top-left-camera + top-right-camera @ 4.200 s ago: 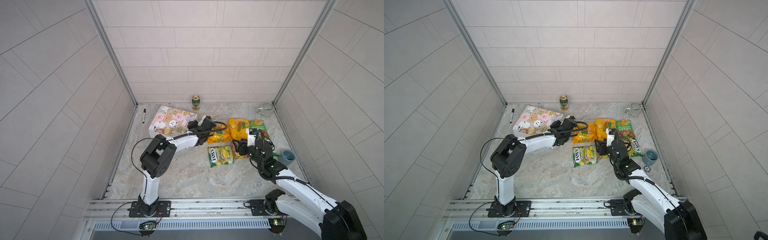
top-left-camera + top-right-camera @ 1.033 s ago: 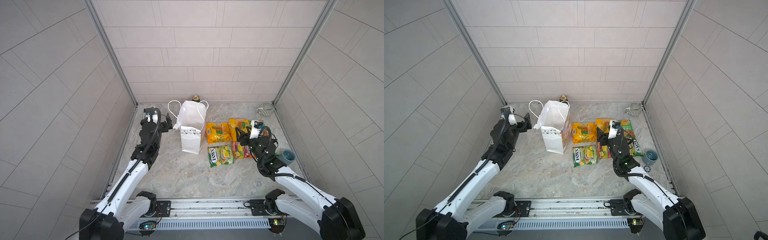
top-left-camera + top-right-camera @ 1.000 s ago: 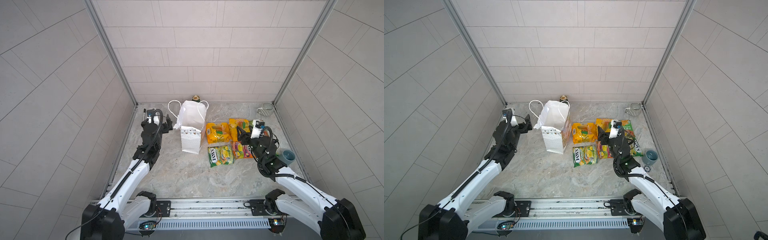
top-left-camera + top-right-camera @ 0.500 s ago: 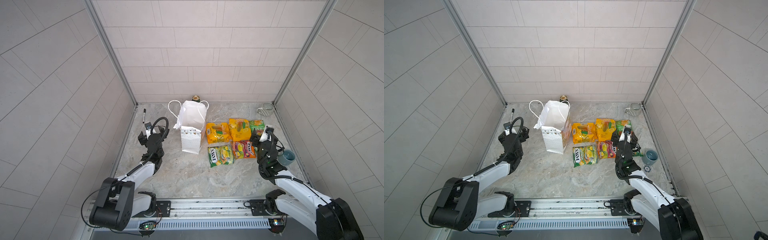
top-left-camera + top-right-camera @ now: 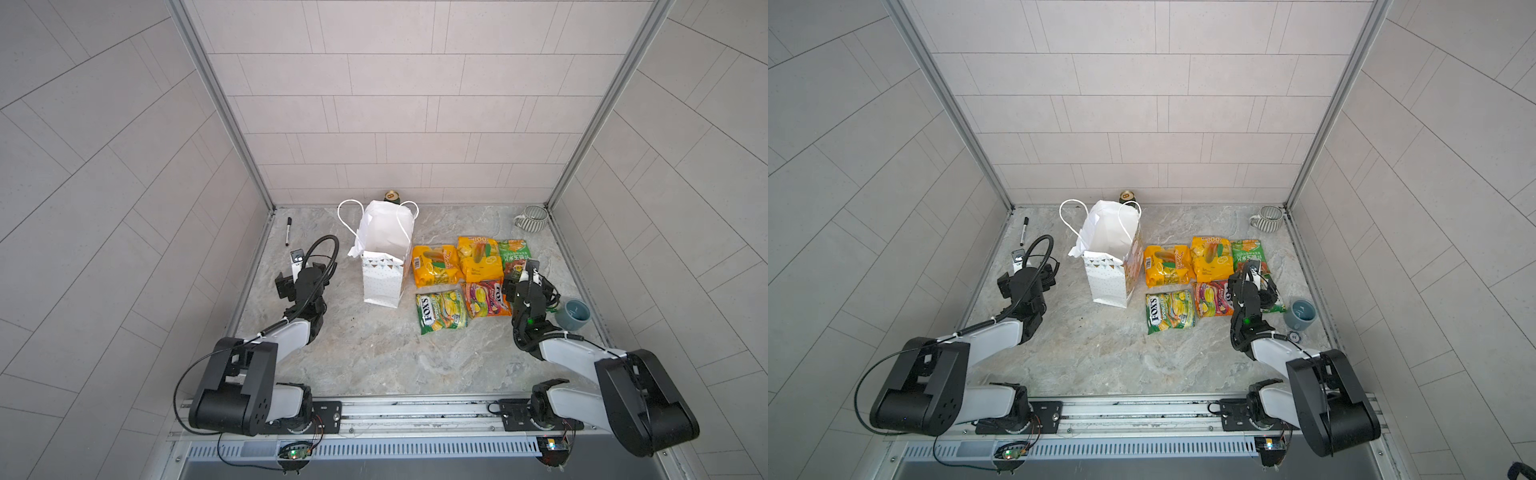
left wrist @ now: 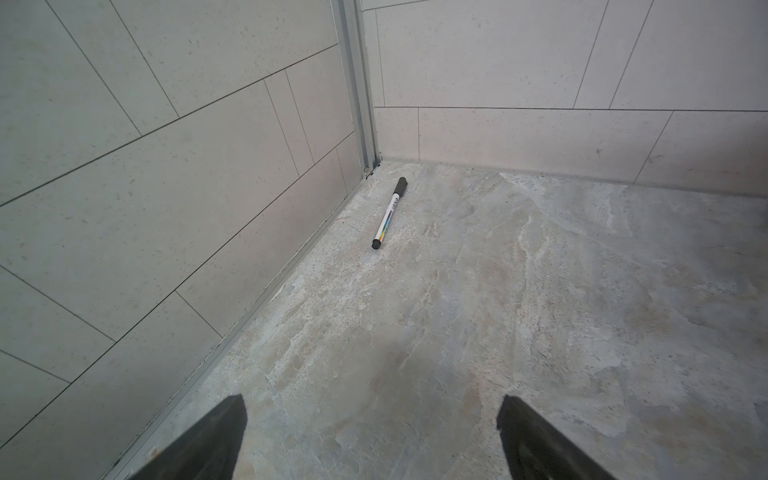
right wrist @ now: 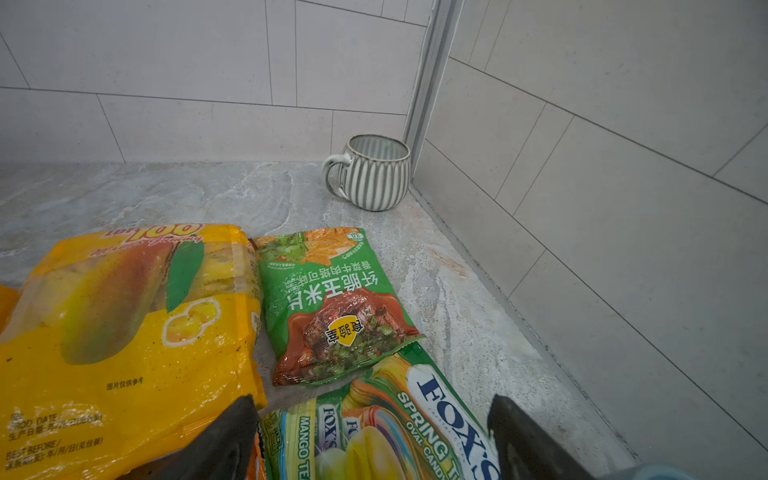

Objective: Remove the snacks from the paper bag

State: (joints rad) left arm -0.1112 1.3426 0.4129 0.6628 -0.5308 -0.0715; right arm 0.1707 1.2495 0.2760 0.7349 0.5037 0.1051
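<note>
Left wrist view: the left tool hangs with its jaws wide apart and empty over bare worktop, and a pen lies ahead by the left wall. Right of that arm, in both top views, the paper bag stands upright with its mouth open. No packet shows inside, though its bottom is hidden. Further right the snacks lie flat in a cluster just beside the bag: two yellow-orange packets and a green packet on the far side, a green FOX'S packet and a red-pink packet nearer. At the cluster's right edge the right tool hovers with jaws apart, gripping nothing, above a second FOX'S packet. A striped mug sits in the far right corner.

The packets look light, soft and slick — glossy film that crinkles and slides — so a pinch on a crimped end seal should hold better than one on the puffed middle. The bag looks light too and likely to tip.
</note>
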